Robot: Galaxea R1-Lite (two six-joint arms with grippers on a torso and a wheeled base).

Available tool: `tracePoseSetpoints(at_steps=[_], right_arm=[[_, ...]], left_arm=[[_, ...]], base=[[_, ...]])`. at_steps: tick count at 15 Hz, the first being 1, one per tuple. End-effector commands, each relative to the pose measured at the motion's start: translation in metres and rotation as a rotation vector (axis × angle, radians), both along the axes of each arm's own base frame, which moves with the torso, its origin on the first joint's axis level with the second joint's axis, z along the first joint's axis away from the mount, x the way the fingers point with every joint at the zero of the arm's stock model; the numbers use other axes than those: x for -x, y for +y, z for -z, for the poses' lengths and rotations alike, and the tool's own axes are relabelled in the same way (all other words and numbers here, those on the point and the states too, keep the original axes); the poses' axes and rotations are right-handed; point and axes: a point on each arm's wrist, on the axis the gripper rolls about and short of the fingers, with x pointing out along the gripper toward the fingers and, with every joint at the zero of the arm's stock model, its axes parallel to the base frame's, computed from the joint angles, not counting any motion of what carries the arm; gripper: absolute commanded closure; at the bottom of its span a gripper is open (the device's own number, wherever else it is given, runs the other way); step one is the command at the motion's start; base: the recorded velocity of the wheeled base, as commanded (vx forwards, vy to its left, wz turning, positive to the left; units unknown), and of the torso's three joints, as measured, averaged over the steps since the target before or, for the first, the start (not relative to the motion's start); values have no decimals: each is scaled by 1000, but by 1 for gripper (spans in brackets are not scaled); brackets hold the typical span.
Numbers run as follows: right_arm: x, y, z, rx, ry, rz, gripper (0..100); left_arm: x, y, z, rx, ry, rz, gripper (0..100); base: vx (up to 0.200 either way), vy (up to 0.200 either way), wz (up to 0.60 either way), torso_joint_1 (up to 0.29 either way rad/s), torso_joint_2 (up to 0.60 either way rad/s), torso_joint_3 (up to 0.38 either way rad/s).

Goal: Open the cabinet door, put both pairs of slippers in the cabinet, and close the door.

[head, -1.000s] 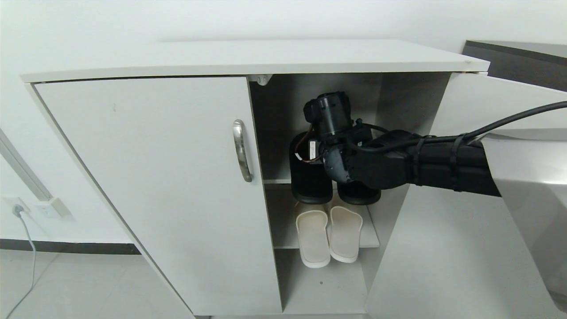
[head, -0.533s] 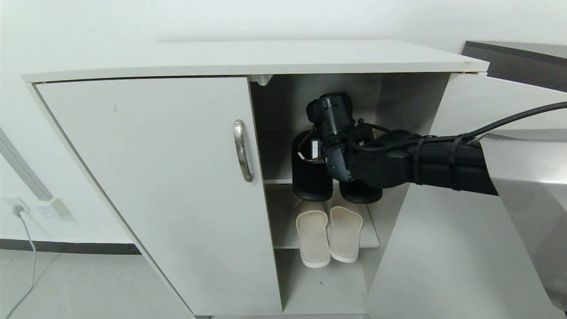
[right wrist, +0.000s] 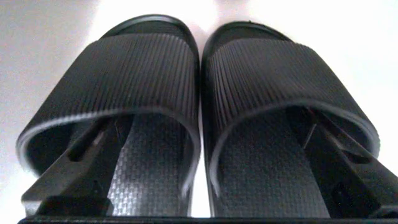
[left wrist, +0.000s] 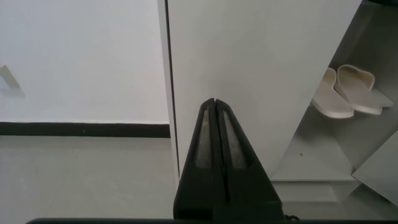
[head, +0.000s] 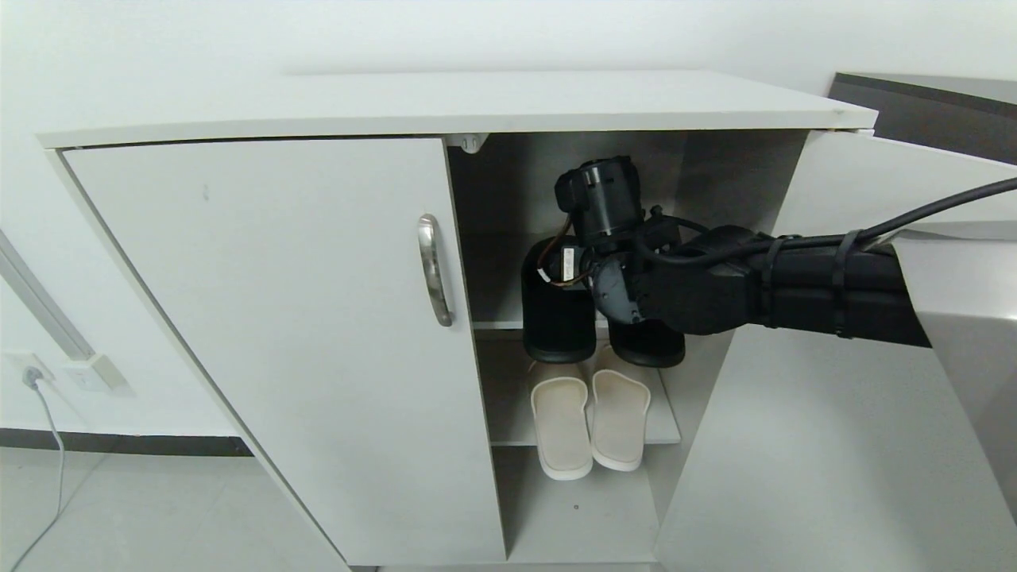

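Note:
The white cabinet (head: 445, 103) has its right door (head: 794, 461) swung open and its left door (head: 270, 334) closed. A black pair of slippers (head: 558, 322) (right wrist: 143, 81) rests on the upper shelf, heels over its front edge. My right gripper (right wrist: 205, 124) is open, one finger (right wrist: 87, 155) lying inside each black slipper under its strap. In the head view my right wrist (head: 612, 238) covers the gripper. A white pair of slippers (head: 588, 425) (left wrist: 345, 90) lies on the lower shelf. My left gripper (left wrist: 214, 106) is shut on nothing, low in front of the closed left door.
A metal handle (head: 433, 270) runs down the left door's right edge. A wall socket with a cable (head: 33, 380) sits low at the far left. Bare floor (left wrist: 81, 180) lies in front of the cabinet, and the bottom compartment (head: 580, 516) holds nothing.
My right arm has shifted slightly right and up inside the cabinet. The black slippers stay on the upper shelf and the white pair has not moved.

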Motion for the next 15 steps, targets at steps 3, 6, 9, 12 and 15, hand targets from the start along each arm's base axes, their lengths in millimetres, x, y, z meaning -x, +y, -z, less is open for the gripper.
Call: tracePoseSetpoints(at_steps=[3, 6, 9, 12, 15], right_arm=[[18, -7, -7, 0, 12, -10, 0], [33, -7, 2, 17, 34, -32, 0], [50, -9, 1, -10, 4, -67, 0], [78, -21, 3, -18, 4, -112, 0], [115, -28, 1, -73, -16, -245, 0]], left_arm=[[0, 0, 0, 1, 1, 0, 100], [0, 0, 0, 1, 0, 0, 100], [0, 0, 0, 1, 1, 0, 100], [0, 0, 0, -1, 1, 1, 100], [0, 0, 0, -1, 1, 1, 100]], base=[[0, 0, 0, 0, 0, 0], [0, 0, 0, 0, 0, 0], [0, 0, 0, 0, 0, 0], [0, 0, 0, 0, 0, 0], [0, 0, 0, 0, 0, 0]])
